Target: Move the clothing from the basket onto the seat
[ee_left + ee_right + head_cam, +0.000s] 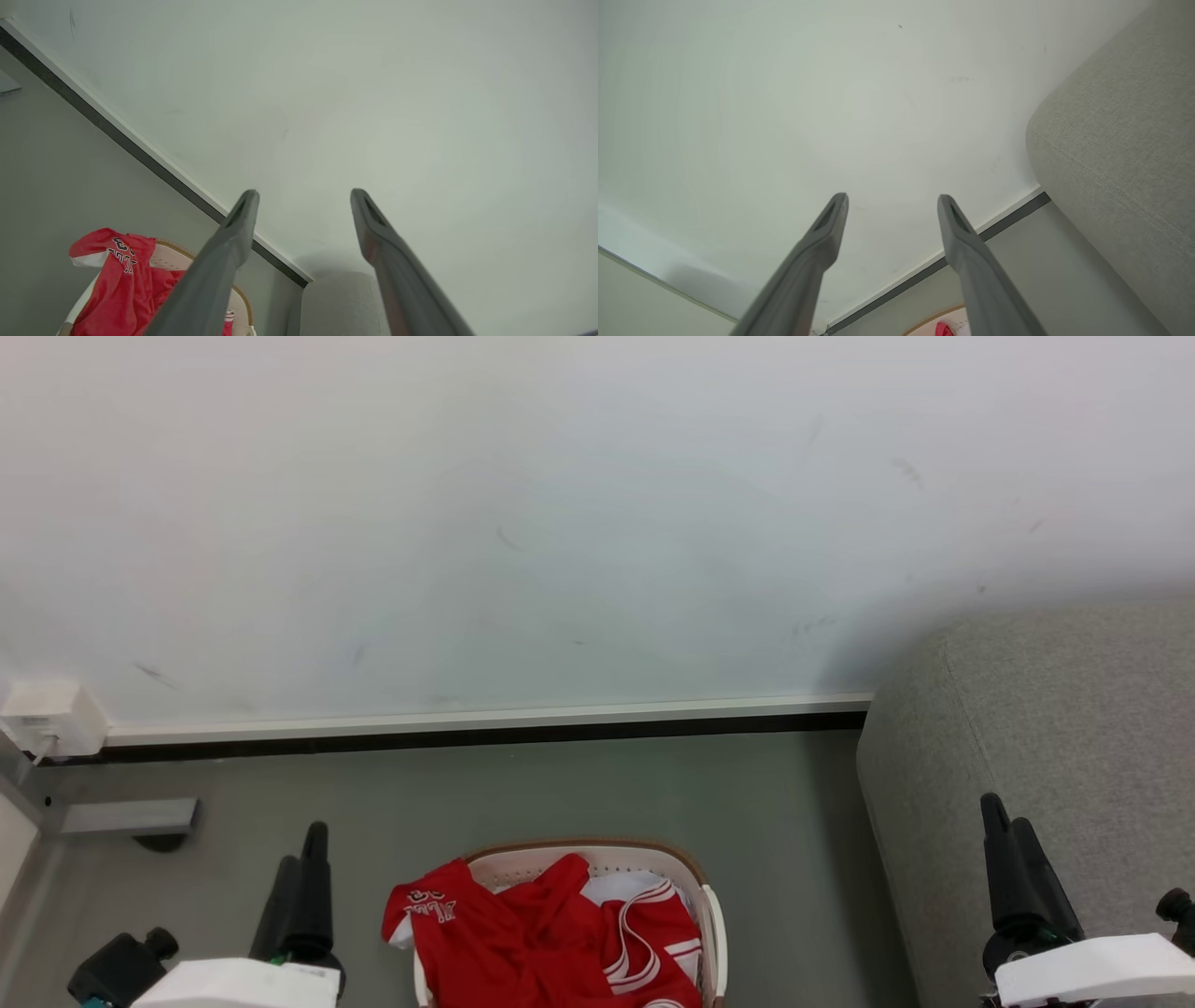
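In the basket point(714, 915) between your wide, empty left claw point(301, 847) and right claw point(1005, 812), the clothing point(546, 933) probably wanted a deep central pinch.

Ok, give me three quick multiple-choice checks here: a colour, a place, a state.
1. The seat is: A grey; B brown; C blue.
2. The clothing lies: A on the seat; B in the basket, one corner over its rim; C on the floor.
3. Both sets of jaws are: A shut on the clothing; B shut, empty; C open, empty.
Answers: 1 A, its upholstery is grey; 2 B, red fabric fills the basket; 3 C, each wrist view shows them spread with nothing between.
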### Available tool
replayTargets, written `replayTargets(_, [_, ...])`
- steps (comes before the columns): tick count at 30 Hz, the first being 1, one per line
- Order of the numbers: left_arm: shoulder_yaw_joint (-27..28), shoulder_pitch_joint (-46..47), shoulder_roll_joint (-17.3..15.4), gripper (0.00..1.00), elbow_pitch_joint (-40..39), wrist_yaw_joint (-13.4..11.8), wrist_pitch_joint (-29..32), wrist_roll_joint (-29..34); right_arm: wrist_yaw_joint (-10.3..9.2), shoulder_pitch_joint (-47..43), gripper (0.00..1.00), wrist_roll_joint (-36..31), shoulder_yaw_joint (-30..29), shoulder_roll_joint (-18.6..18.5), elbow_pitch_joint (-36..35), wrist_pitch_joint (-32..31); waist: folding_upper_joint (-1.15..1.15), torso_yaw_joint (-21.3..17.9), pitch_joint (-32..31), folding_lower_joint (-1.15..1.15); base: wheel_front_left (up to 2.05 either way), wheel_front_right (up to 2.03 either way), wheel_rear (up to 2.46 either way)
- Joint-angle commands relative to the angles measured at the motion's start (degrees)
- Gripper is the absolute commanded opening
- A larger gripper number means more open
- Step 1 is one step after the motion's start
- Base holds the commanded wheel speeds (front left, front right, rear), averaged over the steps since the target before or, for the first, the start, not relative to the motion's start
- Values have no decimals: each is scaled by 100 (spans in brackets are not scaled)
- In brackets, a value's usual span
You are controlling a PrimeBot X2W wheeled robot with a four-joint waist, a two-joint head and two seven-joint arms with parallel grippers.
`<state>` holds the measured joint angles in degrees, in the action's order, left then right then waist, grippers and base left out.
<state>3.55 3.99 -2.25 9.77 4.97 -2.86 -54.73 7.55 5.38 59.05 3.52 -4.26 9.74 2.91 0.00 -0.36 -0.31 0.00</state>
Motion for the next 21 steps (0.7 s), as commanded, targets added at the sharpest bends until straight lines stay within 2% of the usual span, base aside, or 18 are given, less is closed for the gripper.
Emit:
replayTargets(1, [-13,-16,-48,100,-105,-23,-82,304,-4,122,100,-278,49,-89,-100,76,0,-6,-10,0,0,0,0])
replayTargets(8, [-76,-67,-53,100,-118,-127,-212,1044,-4,115,100,-902,168,-118,-72,206,0,-3,-37,0,0,0,0])
replayTargets(21, [-200,-148,-60,100,-80,-254,-443,1980,-6,140,100,-1702,329,-144,118,437,0,11,-74,0,0,0,0])
